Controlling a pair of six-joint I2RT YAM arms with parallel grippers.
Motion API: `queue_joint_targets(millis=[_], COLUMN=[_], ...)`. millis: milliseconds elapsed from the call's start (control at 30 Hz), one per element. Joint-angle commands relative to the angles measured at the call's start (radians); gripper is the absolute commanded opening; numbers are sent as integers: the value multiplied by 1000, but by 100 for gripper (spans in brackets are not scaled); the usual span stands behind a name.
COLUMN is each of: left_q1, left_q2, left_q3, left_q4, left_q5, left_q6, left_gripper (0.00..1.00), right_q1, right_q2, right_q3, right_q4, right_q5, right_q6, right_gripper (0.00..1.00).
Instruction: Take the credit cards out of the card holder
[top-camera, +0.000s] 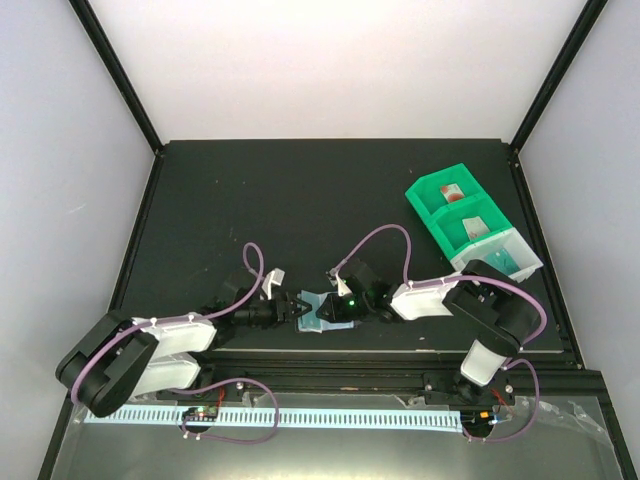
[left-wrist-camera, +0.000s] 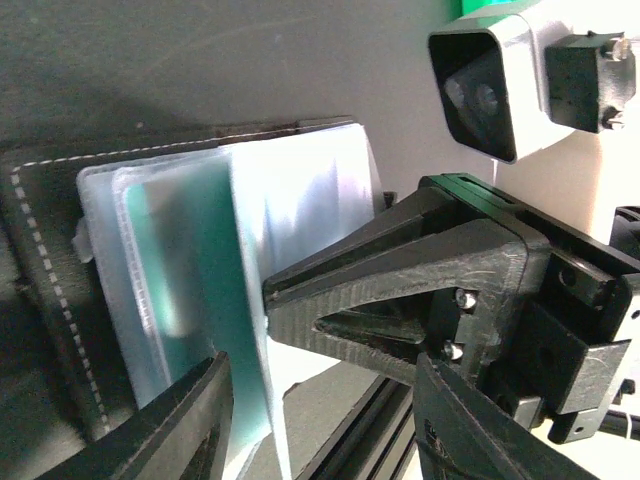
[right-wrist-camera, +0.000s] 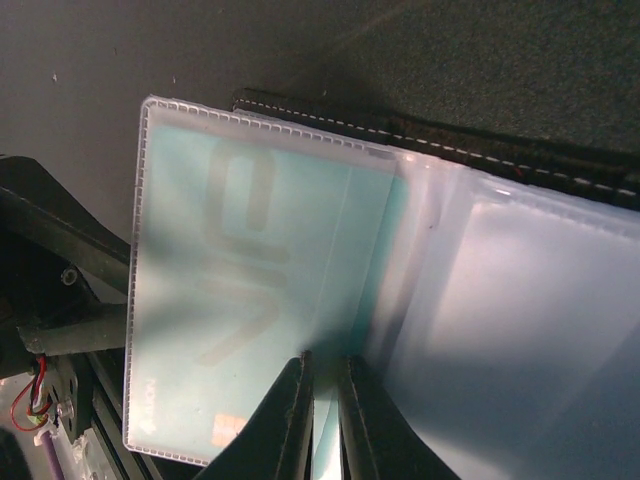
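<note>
The card holder (top-camera: 318, 318) is lying open on the black counter (top-camera: 300, 200), close to the near edge. The black front rail (top-camera: 330, 362) is running just in front of it, so there is little room on that side. Behind it and to the left, bare counter is stretching away to the far edge. The green bin trays (top-camera: 455, 210) are sitting well apart at the right rear.

The holder is resting with its black stitched cover down and its clear sleeves fanning upward. Seen from above, its long axis seems to be running along the near edge, from one arm towards the other, though the arms are hiding much of it.

A teal card (right-wrist-camera: 260, 300) is sitting inside the outermost sleeve. Its long axis is lying crosswise to the stitched edge of the cover, and one short end is pointing towards the rail.

The right pincer (right-wrist-camera: 322, 400) is coming in from the right. Its fingers are pressing almost together against the broad face of a sleeve leaf, and a sliver of teal is showing between them.

The left pincer (left-wrist-camera: 325, 400) is facing it from the left, about half open. Its fingers are standing on either side of the sleeves' near edge and are gripping nothing.
</note>
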Motion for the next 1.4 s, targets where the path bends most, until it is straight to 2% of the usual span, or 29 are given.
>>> queue_joint_targets(millis=[0,333,700,1000,1233,1367], left_q1=[-15,-56,-82,-90,-117,-136], left_q2=[13,11,10,26,107,138], left_q3=[36,55,84,103,139,150], left_q4=[80,88,61,53,95,120], left_q5=[35,28,17,12,22,21], left_q6=[-22,-55,-52,-47,-50,-62], left_gripper=[50,49,49,49,50,50], right_q1=[13,13,10,10,9,6], right_q2=[65,84,-50,-152,-209,-250], right_q3=[-34,-44,-86,-90,-101,-98], right_q4=[-46,55,61,-33,-66,-141], right_q5=[76,20,105,179,210,277], right_q6=[-10,25,22,-7,-15,-35], right_gripper=[12,17,25,25,23,23])
